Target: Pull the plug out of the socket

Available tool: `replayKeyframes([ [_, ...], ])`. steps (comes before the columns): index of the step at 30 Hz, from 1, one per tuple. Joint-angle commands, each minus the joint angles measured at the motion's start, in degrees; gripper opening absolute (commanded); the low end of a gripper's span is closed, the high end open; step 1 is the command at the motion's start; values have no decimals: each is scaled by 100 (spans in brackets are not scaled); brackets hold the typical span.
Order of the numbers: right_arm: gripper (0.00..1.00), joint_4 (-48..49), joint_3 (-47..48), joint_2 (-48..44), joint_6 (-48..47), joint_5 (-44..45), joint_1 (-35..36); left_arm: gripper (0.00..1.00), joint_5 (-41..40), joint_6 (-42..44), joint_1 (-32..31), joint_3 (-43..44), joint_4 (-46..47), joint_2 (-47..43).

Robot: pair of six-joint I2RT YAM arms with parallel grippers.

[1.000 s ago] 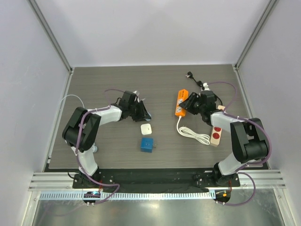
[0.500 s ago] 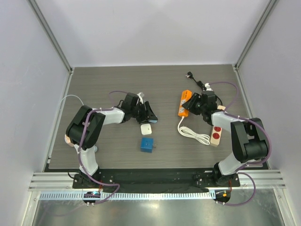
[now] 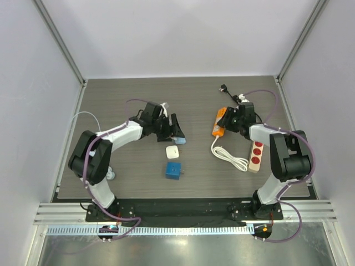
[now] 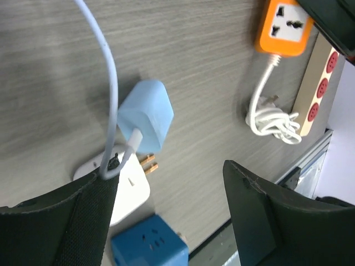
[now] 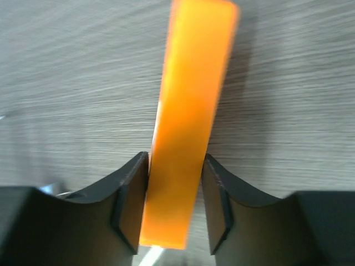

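Left gripper: fingers spread wide, holding nothing. Right gripper: fingers pressed against both long sides of the orange power strip, pinching it.

The light blue plug lies just beside the white socket block, on its far side from the arm bases. Its white cable runs past the block's edge.

Caution: closing on the cable instead of the plug body would drag or tip the plug.

Plug: smooth, rounded cube. Copper pins show toward the block, and they are not seated.
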Motion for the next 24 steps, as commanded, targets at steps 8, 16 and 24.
replayKeyframes([
  [8, 73, -745, 365, -154, -697, 835, -114, 76, -474, 429, 301, -305, -1592, -2073],
  [16, 80, -1255, 330, -1051, -566, 1606, 869, 93, -2898, -27, 899, -1097, -3164, -4079],
  [24, 80, -677, -619, -1964, -346, 2232, 1960, 97, -3551, -888, 1654, -1212, -3025, -4450],
])
